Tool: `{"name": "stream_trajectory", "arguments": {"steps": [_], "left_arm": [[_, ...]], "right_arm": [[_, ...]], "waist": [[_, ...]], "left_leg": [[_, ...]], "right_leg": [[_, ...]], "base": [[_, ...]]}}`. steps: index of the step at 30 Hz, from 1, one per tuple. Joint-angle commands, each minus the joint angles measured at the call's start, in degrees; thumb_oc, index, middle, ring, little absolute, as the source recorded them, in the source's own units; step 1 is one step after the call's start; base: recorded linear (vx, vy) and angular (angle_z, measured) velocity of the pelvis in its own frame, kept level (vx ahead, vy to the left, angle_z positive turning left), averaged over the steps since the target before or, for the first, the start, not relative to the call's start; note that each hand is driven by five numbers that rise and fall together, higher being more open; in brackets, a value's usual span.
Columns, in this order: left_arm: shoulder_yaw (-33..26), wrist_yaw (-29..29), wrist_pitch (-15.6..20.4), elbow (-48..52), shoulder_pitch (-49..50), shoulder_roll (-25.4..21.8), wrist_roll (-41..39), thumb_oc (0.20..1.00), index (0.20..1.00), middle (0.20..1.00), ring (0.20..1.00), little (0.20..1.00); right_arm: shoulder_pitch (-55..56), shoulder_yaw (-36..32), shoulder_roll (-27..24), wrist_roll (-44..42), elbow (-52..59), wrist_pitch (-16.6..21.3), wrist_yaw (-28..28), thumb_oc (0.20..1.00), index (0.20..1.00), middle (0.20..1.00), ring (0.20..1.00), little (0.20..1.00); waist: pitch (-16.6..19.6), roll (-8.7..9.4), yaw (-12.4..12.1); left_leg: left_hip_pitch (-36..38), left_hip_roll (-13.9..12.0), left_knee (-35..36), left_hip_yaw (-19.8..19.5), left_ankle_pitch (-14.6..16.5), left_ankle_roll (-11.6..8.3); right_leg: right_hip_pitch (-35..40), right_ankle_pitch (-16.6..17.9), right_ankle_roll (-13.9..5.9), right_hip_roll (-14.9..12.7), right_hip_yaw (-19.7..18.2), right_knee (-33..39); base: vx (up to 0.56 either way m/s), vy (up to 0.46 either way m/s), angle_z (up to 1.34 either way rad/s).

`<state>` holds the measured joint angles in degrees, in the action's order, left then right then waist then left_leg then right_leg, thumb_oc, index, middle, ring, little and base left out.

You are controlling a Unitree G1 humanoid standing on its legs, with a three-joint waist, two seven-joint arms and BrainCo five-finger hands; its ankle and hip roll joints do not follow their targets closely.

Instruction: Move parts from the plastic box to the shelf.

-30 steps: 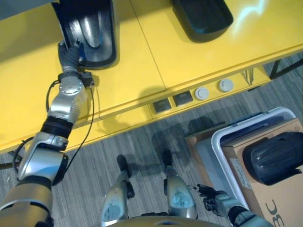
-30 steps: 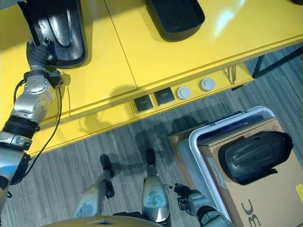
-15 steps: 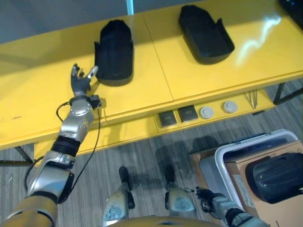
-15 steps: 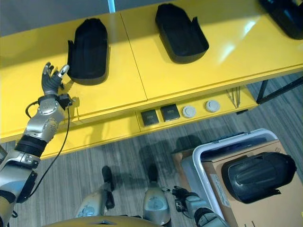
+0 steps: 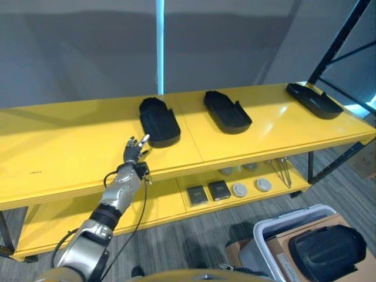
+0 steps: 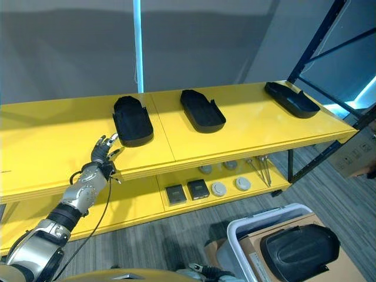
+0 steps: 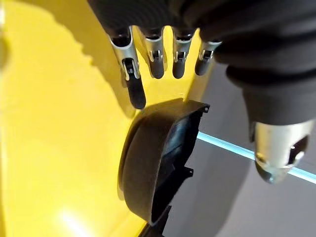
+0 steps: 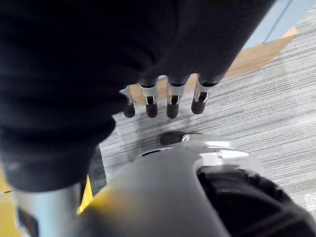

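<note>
Three black parts lie on the top of the yellow shelf [image 5: 70, 158]: the left part [image 5: 158, 121] nearest the robot's left hand [image 5: 136, 151], a middle part [image 5: 227, 111] and a far right part [image 5: 314, 100], all well apart. The left hand hovers over the shelf just beside the left part with its fingers spread and relaxed, holding nothing. Another black part [image 5: 326, 252] sits on a cardboard box [image 5: 282, 242] inside the white plastic box [image 5: 269, 224] on the floor, and the right hand [image 8: 163, 101] hangs above the floor, fingers loosely straight and empty.

Yellow shelf [image 5: 70, 147]; black parts [image 5: 158, 121]; white plastic box [image 5: 276, 226].
</note>
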<state>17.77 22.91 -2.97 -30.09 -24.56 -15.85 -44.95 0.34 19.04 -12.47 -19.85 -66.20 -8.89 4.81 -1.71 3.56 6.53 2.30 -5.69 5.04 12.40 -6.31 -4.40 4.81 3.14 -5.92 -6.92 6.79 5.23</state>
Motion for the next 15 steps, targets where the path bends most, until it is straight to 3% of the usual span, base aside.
{"name": "stream_trajectory", "arguments": {"steps": [1, 4, 5, 8, 9, 10, 12, 13, 14, 15], "left_arm": [[-1.41, -1.16, -0.72, -5.51, -7.83, 0.02, -0.9, 1.0, 1.0, 1.0, 1.0, 1.0], [-1.43, 0.46, -0.56, -6.16, -7.63, -0.1, 0.8, 1.0, 1.0, 1.0, 1.0, 1.0], [-2.23, 4.47, 0.73, -7.13, -7.63, -0.69, 5.05, 1.0, 1.0, 1.0, 1.0, 1.0], [-3.0, 7.24, 3.23, -6.98, -7.69, -1.38, 8.8, 1.0, 1.0, 1.0, 1.0, 1.0], [-4.8, 10.17, 7.14, 0.31, -6.42, -3.61, 14.88, 1.0, 1.0, 1.0, 1.0, 1.0], [-5.0, 10.29, 7.77, 1.15, -6.16, -3.82, 15.44, 1.0, 1.0, 1.0, 1.0, 1.0], [-7.1, 8.04, 9.14, 15.24, -3.1, -6.64, 19.1, 1.0, 1.0, 1.0, 1.0, 1.0], [-7.41, 5.45, 11.28, 17.26, -2.25, -6.92, 19.46, 1.0, 1.0, 1.0, 1.0, 1.0], [-8.01, -0.37, 12.0, 25.61, 0.1, -7.76, 19.78, 1.0, 1.0, 1.0, 1.0, 1.0], [-8.06, -2.21, 11.94, 29.23, 1.33, -8.0, 20.48, 1.0, 1.0, 1.0, 1.0, 1.0]], "right_arm": [[-2.8, 0.4, -2.32, 2.9, -2.11, -0.53, 0.81, 1.0, 1.0, 1.0, 1.0, 1.0], [-2.62, 0.39, -2.18, 3.4, -2.26, -0.85, 0.91, 1.0, 1.0, 1.0, 1.0, 1.0], [-2.06, 1.23, -1.73, 3.65, -2.21, -0.64, 0.85, 1.0, 1.0, 1.0, 1.0, 1.0], [-1.44, 2.65, -0.98, 2.93, -1.53, -1.26, -0.04, 1.0, 1.0, 1.0, 1.0, 1.0], [-1.1, 3.06, -0.41, 1.31, -0.66, -2.65, -1.05, 1.0, 1.0, 1.0, 1.0, 1.0], [-1.07, 3.05, -0.38, 1.19, -0.57, -2.8, -1.1, 1.0, 1.0, 1.0, 1.0, 1.0], [-0.72, 2.16, -0.27, 0.11, 0.05, -3.9, -1.28, 1.0, 1.0, 1.0, 1.0, 1.0], [-0.65, 1.81, -0.31, 0.02, 0.17, -4.15, -1.2, 1.0, 1.0, 1.0, 1.0, 1.0], [-0.42, 0.92, -0.39, -0.15, 0.47, -4.56, -0.99, 1.0, 1.0, 1.0, 1.0, 1.0], [-0.42, 0.47, -0.44, -0.21, 0.57, -4.74, -0.83, 1.0, 1.0, 1.0, 1.0, 1.0]], "waist": [[-5.22, -4.87, 0.58], [-4.81, -4.92, 0.59], [-4.58, -4.82, 0.58], [-4.61, -4.54, 0.52], [-4.78, -4.13, -0.5], [-4.8, -4.09, -0.57], [-5.13, -3.66, -2.04], [-5.23, -3.55, -2.42], [-5.47, -3.32, -3.29], [-5.59, -3.24, -3.67]], "left_leg": [[3.08, -2.73, -0.04, 0.78, 5.33, -0.44], [3.49, -2.62, -0.04, 0.77, 5.54, -0.33], [4.12, -2.44, -0.04, 0.79, 5.91, -0.19], [4.41, -2.42, -0.04, 0.67, 5.92, -0.32], [4.3, -2.27, -0.04, -0.09, 5.92, -0.46], [4.28, -2.25, -0.04, -0.19, 5.92, -0.47], [3.99, -2.15, -0.04, -1.02, 6.12, -0.32], [3.89, -2.11, -0.04, -1.22, 6.17, -0.28], [3.68, -2.08, -0.04, -1.69, 6.28, -0.23], [3.59, -2.07, -0.04, -1.91, 6.35, -0.22]], "right_leg": [[0.84, -2.08, -1.38, -0.82, 2.17, -0.23], [1.21, -2.13, -1.45, -0.86, 2.1, -0.23], [1.77, -2.3, -1.51, -0.9, 2.3, -0.23], [2.02, -2.31, -1.63, -0.92, 2.49, -0.23], [2.2, -2.27, -1.7, -0.95, 3.01, -0.23], [2.22, -2.27, -1.71, -0.96, 3.08, -0.23], [2.35, -2.36, -1.63, -1.1, 3.77, -0.23], [2.35, -2.38, -1.61, -1.13, 3.94, -0.23], [2.37, -2.33, -1.59, -1.19, 4.32, -0.23], [2.37, -2.32, -1.56, -1.19, 4.46, -0.23]], "base": [[0.03, 0.015, -0.08], [0.04, 0.008, -0.06], [0.05, -0.01, -0.01], [0.05, -0.025, -0.01], [0.04, -0.041, 0.01], [0.04, -0.053, 0.03], [0.02, -0.053, 0.04], [0.02, -0.066, 0.04], [0.01, -0.045, 0.06], [0.0, -0.042, 0.16]]}}
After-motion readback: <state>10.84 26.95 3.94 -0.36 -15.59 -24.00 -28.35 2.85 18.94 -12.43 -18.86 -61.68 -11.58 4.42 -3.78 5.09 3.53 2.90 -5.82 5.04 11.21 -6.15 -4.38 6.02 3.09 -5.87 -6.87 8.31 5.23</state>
